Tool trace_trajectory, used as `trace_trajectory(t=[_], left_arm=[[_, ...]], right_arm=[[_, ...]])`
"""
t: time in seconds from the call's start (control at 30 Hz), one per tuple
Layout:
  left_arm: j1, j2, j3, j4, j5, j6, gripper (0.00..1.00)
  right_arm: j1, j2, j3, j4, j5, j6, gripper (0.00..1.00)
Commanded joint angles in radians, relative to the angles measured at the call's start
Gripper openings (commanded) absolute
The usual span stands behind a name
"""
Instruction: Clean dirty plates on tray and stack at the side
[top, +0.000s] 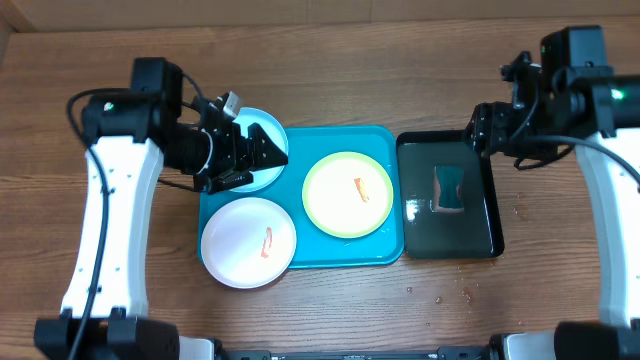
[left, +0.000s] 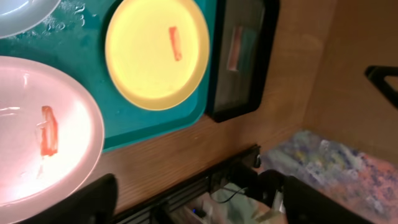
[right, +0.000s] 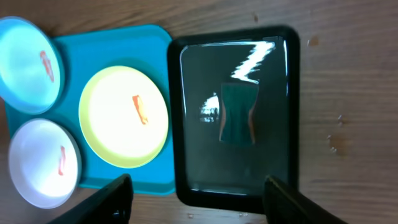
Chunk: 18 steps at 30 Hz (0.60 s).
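Note:
The turquoise tray (top: 385, 145) holds three plates, each with an orange-red smear. The light blue plate (top: 270, 135) sits at its back left, partly hidden under my left gripper (top: 268, 152), which is open and empty above it. The yellow-green plate (top: 347, 194) lies at the tray's right. The white plate (top: 247, 241) overhangs the front left corner. My right gripper (top: 480, 130) is open and empty above the back edge of the black tray. The right wrist view shows the light blue (right: 28, 62), yellow-green (right: 121, 115) and white (right: 40, 162) plates.
A black tray of water (top: 495, 200) stands right of the turquoise tray, with a green sponge (top: 449, 188) lying in it. Water drops dot the wood near its front. The table's front edge shows in the left wrist view (left: 186, 180).

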Motion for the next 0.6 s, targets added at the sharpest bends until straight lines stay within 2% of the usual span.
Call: trace_trajectory(t=[0.0,0.03,0.07,0.1,0.13,0.17,0.4,0.5,0.57], left_arm=[[-0.05,0.012,0.023,0.0,-0.09,-0.088,0.68],[-0.067,0.013,0.023,0.009,-0.139,-0.124,0.62],[-0.084,0.011,0.023,0.018,-0.196,-0.16,0.49],[-0.105,0.011,0.023,0.021,-0.262,-0.198,0.27],[-0.122,0.011,0.023,0.018,-0.307,-0.228,0.12],[-0.142,0.011,0.023,0.011,-0.344,-0.253,0.04],[-0.269,0.011,0.011,-0.021,-0.484,-0.287,0.07],[-0.33,0.011,-0.01,-0.01,-0.568,-0.342,0.23],[-0.369,0.011,-0.023,0.014,-0.628,-0.365,0.42]], right_arm=[[-0.002,0.027,0.025,0.001,-0.013,0.044,0.66],[-0.002,0.037,0.025,-0.002,-0.013,0.058,0.66],[-0.001,0.046,0.025,-0.005,-0.013,0.058,0.66],[0.0,0.056,0.025,-0.006,-0.013,0.058,0.67],[0.003,0.062,0.025,-0.005,-0.013,0.058,0.69],[0.007,0.068,0.025,0.0,-0.013,0.057,0.7],[0.037,0.073,0.024,0.015,-0.012,0.083,0.81],[0.053,0.073,0.024,0.005,-0.011,0.082,0.82],[0.06,0.073,0.024,-0.016,-0.012,0.07,0.89]])
